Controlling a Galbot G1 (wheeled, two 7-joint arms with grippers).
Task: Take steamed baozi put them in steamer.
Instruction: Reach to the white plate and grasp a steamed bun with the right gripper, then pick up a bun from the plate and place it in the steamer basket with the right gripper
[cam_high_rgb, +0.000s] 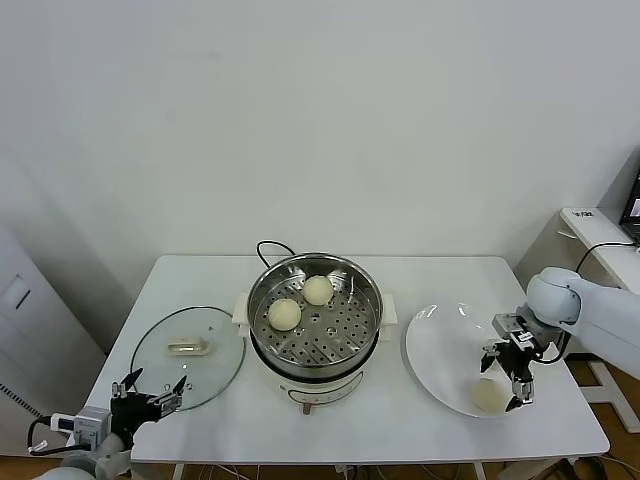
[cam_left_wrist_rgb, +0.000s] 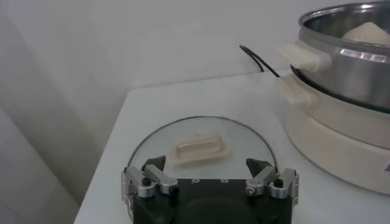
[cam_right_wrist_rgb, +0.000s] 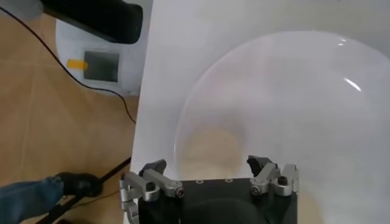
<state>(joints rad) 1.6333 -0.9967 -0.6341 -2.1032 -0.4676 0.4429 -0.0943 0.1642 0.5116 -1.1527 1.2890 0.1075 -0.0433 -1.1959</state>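
- The steamer (cam_high_rgb: 314, 325) sits at table centre with its glass lid (cam_high_rgb: 188, 357) off, lying at its 9 o'clock.
- Two baozi already rest on the perforated tray: one (cam_high_rgb: 318, 290) near 12 o'clock, the other (cam_high_rgb: 284, 314) near 9 o'clock, close together but apart.
- Two more baozi (cam_high_rgb: 488, 397) lie on the plate (cam_high_rgb: 440, 350) at the steamer's 3 o'clock, one toward the plate's 5 o'clock rim.
- The right gripper (cam_high_rgb: 506, 385) hangs over that bun, fingers spread wide to either side of it; no contact looks made yet, though the wrist view shows the bun only as a faint patch, so I may be misjudging the gap.
- The left gripper (cam_high_rgb: 150, 392) waits at the table's near-left edge, just short of the lid, fingers also spread and holding nothing.
- Risks from here: the bun is soft and smooth, so a hard squeeze would likely dent it, and a light one could let it slip.
- It sits near the plate rim and table edge; an off-centre closing could roll it off.
- A low carry could clip the steamer wall.
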